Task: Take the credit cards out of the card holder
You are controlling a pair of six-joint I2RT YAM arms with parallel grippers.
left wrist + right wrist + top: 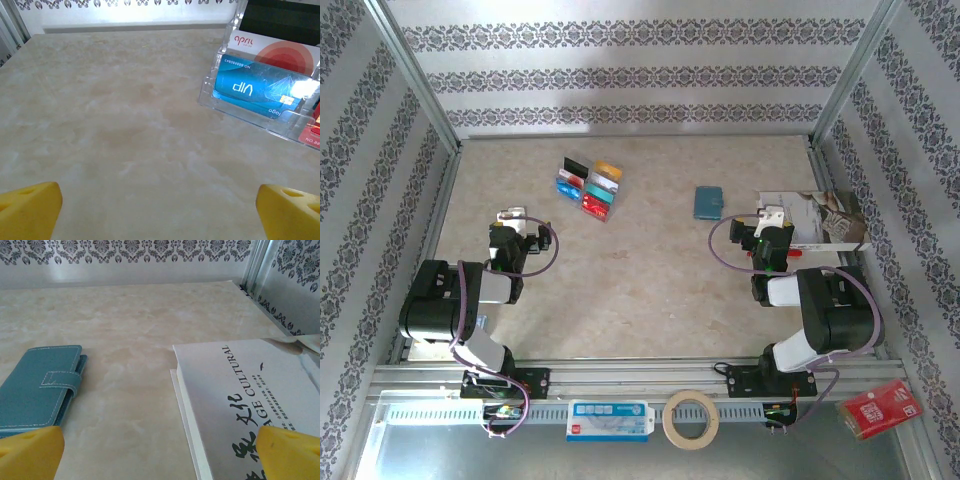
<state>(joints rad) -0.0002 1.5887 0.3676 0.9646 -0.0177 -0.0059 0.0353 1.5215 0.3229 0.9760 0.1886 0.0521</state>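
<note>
The left gripper (160,207) hangs above the bare table (115,130) with its yellow jaws spread wide and nothing between them. The right gripper (160,452) is just as wide and just as empty. The cards (252,90) stand in stepped rows inside a clear card holder (235,116), ahead and to the right of the left gripper and well apart from the right one. A blue card marked VIP sits in front, with a white card bearing a red circle behind it and a red card at the edge of the view. The likely trouble is the holder itself: it looks light and see-through, so pulling on one card could drag or tip it. Jaws this wide could also catch two neighbouring cards or knock the front lip. The cards are thin and smooth and may slip from a shallow pinch. A closed blue wallet (40,387) with a snap tab lies between the holder and the right gripper; whether it holds any cards cannot be told. A white booklet (240,400) lies just beside that gripper on its right, so a sideways swing could push either one. A tape roll (691,418) and a red packet (880,407) rest on the near rail, out of the way.
</note>
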